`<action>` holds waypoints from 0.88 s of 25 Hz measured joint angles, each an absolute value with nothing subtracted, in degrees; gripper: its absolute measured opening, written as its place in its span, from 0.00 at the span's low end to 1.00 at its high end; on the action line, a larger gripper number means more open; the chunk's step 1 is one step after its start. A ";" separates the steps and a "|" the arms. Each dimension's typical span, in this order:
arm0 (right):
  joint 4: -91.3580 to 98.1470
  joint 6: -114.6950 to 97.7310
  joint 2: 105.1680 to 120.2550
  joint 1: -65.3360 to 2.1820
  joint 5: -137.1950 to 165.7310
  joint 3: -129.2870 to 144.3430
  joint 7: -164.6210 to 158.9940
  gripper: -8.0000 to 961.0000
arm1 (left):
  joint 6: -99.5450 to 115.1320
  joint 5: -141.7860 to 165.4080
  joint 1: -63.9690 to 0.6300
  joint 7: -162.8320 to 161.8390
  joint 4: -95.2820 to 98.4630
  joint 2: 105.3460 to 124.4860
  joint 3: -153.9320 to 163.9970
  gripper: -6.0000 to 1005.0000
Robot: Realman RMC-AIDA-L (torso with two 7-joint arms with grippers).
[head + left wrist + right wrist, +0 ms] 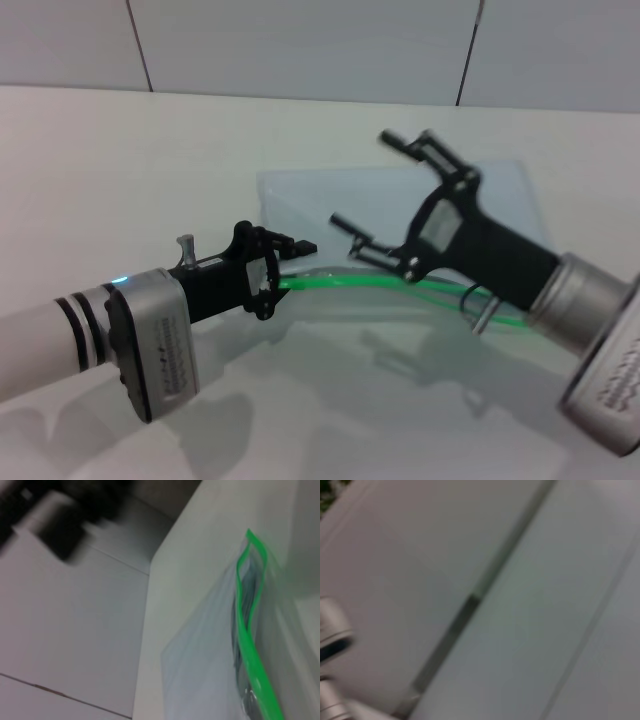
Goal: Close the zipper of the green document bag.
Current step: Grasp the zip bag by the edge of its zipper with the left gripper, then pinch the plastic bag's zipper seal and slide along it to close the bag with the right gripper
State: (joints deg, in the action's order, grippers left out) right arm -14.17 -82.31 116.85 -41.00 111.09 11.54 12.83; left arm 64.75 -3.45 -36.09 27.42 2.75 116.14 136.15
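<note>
The green document bag (330,205) lies flat on the white table (120,180), a translucent pale pouch. The zipper (340,282), a bright green strip, runs along its near long edge. My left gripper (278,275) is at the strip's left end and looks shut on the bag there, with that end lifted a little. My right gripper (372,185) hangs open above the middle of the bag and touches nothing. In the left wrist view the bag (200,670) stretches away, and the zipper (250,655) gapes apart toward its far end. I cannot pick out the slider.
A grey panelled wall (300,40) rises behind the table. The right wrist view shows blurred wall panels (520,580). The right arm's thick silver wrist (600,330) hangs over the bag's right end.
</note>
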 joint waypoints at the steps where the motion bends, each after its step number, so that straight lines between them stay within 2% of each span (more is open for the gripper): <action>1: -14.29 -81.29 116.90 -41.45 112.30 11.55 13.26 0.91 | 65.10 -3.59 -36.23 26.78 2.75 116.09 136.14 0.06; 16: -18.85 -71.31 117.18 -44.01 117.01 10.77 24.60 0.91 | 69.46 -6.20 -36.47 24.63 1.83 115.27 136.14 0.06; 22: -19.83 -68.90 117.23 -44.04 116.88 9.21 28.42 0.91 | 70.99 -6.50 -36.64 20.91 1.92 114.25 136.14 0.06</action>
State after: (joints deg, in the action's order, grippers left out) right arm -19.83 -68.90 117.23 -44.04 116.88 9.21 28.42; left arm 70.99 -6.50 -36.64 20.91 1.92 114.25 136.14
